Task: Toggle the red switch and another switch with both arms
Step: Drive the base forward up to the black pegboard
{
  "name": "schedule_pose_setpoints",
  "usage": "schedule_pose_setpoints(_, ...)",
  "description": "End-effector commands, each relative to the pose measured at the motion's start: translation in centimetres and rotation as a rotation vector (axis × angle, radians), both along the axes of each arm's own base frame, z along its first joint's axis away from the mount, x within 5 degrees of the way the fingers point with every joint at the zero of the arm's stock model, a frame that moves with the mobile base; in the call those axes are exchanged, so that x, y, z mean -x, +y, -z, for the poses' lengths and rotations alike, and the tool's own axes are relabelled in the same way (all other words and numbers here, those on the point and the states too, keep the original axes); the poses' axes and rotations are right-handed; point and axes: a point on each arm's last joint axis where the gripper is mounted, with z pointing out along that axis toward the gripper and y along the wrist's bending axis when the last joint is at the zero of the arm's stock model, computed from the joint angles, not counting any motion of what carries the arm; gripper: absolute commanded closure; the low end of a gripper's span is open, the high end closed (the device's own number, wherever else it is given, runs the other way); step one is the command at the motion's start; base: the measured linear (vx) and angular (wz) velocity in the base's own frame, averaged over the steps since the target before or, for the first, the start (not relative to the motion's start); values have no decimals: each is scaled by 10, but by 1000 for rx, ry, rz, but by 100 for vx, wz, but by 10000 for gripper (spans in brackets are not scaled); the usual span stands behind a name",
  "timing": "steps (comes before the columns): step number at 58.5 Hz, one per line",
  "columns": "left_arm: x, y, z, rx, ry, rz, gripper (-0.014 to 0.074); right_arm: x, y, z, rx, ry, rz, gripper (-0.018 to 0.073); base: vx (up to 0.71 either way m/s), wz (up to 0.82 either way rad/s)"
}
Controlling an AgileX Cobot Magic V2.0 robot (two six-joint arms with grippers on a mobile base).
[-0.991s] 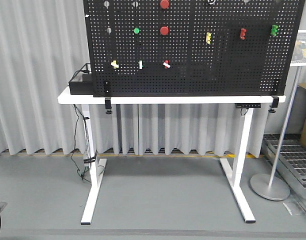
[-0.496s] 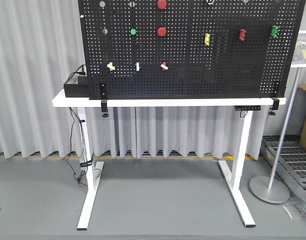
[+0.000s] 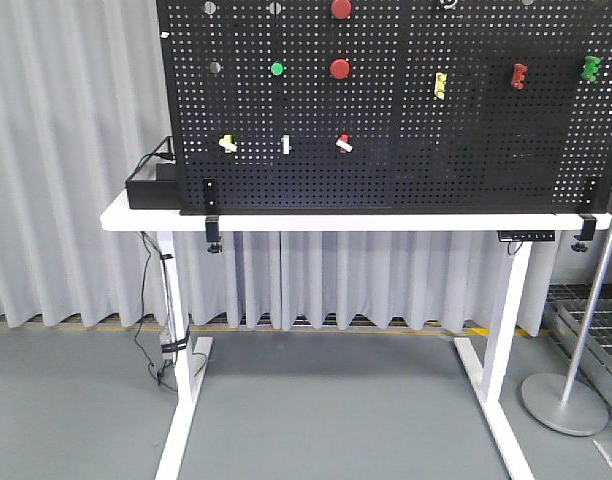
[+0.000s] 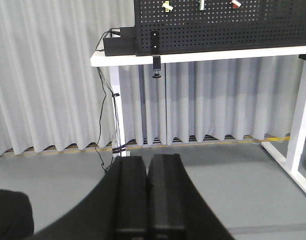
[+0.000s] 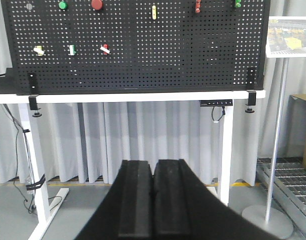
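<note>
The red switch (image 3: 344, 144) is a small toggle with a white-tipped lever, low on the black pegboard (image 3: 436, 150). The pale yellow switch (image 3: 227, 144) sits at the same height to its left. Both show again in the right wrist view, red switch (image 5: 105, 48) and yellow switch (image 5: 38, 50), and at the top edge of the left wrist view, red switch (image 4: 236, 4) and yellow switch (image 4: 167, 6). My left gripper (image 4: 148, 162) and right gripper (image 5: 153, 165) are shut on nothing, low and far back from the board. Neither gripper shows in the front view.
A white-and-green toggle (image 3: 285, 145) sits between the two switches. Round red buttons (image 3: 340, 68) and a green button (image 3: 277, 69) are higher up. The board is clamped to a white table (image 3: 386, 221) with a black box (image 3: 151, 188) on its left end. A metal stand (image 3: 586, 330) rises at right.
The front view has shifted: the board and table first slid left and grew slightly, then slid right in the picture. The switches look unchanged.
</note>
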Motion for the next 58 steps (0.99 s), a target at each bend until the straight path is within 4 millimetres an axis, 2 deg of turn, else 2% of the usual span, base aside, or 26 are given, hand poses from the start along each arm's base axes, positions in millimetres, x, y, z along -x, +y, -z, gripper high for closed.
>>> schedule_pose_setpoints(1,1,0,-3,15,-79,-1,594,1,1,-6,11,-79,-7,566,21,-3)
schedule_pose_setpoints(27,1,0,-3,15,-79,-1,594,1,1,-6,11,-79,-7,566,27,1)
schedule_pose_setpoints(58,1,0,-3,15,-79,-1,594,1,1,-6,11,-79,-7,566,41,2)
